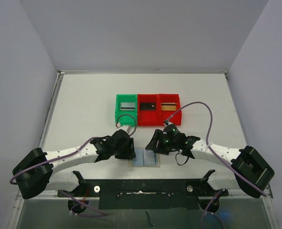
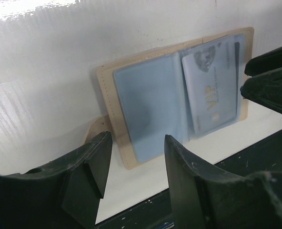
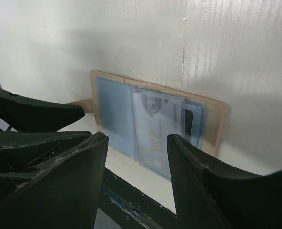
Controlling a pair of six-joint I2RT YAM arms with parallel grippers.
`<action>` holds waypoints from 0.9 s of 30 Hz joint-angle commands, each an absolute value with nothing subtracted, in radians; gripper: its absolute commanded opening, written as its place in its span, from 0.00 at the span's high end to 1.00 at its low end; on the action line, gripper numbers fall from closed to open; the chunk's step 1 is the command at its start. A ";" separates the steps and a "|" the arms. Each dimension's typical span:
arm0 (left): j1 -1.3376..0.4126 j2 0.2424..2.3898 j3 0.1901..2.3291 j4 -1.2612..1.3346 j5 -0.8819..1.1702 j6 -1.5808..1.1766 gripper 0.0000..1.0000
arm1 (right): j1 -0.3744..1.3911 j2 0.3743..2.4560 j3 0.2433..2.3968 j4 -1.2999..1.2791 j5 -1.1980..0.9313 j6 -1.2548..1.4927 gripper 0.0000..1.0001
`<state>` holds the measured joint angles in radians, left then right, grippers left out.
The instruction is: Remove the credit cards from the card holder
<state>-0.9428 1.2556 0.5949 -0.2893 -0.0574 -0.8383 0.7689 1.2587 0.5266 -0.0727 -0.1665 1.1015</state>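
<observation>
Reaching inward from the near corners, both arms bend at the elbow and hold their wrists low over the near middle of the white desk [image 1: 84,124]. The left pincer [image 1: 131,151] points right and the right pincer [image 1: 153,145] points left. They face each other across the tan folding card holder with light-blue clear pockets [image 1: 146,158]. I read both pincers as spread apart with nothing between the fingers. In each wrist view the two dark fingers stand wide over the near side of the card holder. I cannot tell whether the tips touch it.

The card holder lies flat and opened, pockets up. One pocket carries a pale silver-grey card [image 2: 211,90] marked "VIP" in gold letters; the smaller print on it is too blurred to read. The edge of a dark card [image 2: 236,52] shows behind it in the same half.

The card holder sits at the near edge of the desk, just beside the dark front rail [image 1: 141,188]. Farther back, well apart from it, a green plastic bin [image 1: 117,109] and two red plastic bins [image 1: 149,118] stand touching in a row. A black card [image 1: 149,107] lies in the middle bin and a gold-orange card [image 1: 168,108] in the right one. White desk surface extends left and right of the bins to the side walls.
</observation>
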 commanded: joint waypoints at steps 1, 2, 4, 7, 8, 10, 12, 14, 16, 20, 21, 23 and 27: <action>-0.946 1.259 0.618 -0.263 -0.009 -0.780 0.53 | 0.781 1.281 0.585 -0.089 -0.139 1.066 0.47; -0.945 1.264 0.619 -0.261 -0.007 -0.778 0.53 | 0.782 1.286 0.593 -0.103 -0.133 1.065 0.47; -0.945 1.273 0.619 -0.261 -0.004 -0.777 0.53 | 0.784 1.295 0.608 -0.131 -0.119 1.061 0.47; -0.945 1.275 0.621 -0.274 -0.009 -0.775 0.53 | 0.787 1.303 0.623 -0.157 -0.104 1.057 0.47; -0.945 1.274 0.621 -0.278 -0.010 -0.774 0.53 | 0.787 1.305 0.623 -0.159 -0.104 1.056 0.47; -0.945 1.269 0.619 -0.282 -0.010 -0.771 0.53 | 0.789 1.310 0.623 -0.156 -0.106 1.057 0.47; -0.945 1.267 0.615 -0.277 -0.008 -0.769 0.54 | 0.791 1.320 0.621 -0.146 -0.112 1.056 0.48; -0.945 1.268 0.610 -0.271 0.001 -0.767 0.55 | 0.791 1.334 0.621 -0.137 -0.121 1.055 0.48; -0.946 1.271 0.603 -0.263 0.010 -0.768 0.57 | 0.793 1.347 0.625 -0.134 -0.124 1.055 0.48; -0.946 1.286 0.598 -0.261 0.012 -0.774 0.64 | 0.796 1.374 0.641 -0.163 -0.114 1.053 0.50; -0.946 1.289 0.597 -0.261 0.012 -0.776 0.65 | 0.798 1.382 0.649 -0.171 -0.111 1.051 0.50; -0.946 1.291 0.597 -0.262 0.015 -0.777 0.66 | 0.799 1.395 0.655 -0.178 -0.114 1.046 0.51; -0.947 1.292 0.595 -0.262 0.011 -0.776 0.68 | 0.802 1.396 0.660 -0.154 -0.136 1.041 0.54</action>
<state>-0.9432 1.2930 0.5934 -0.2901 0.0048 -0.7815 0.7891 1.3964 0.6258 -0.1738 -0.1310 1.0546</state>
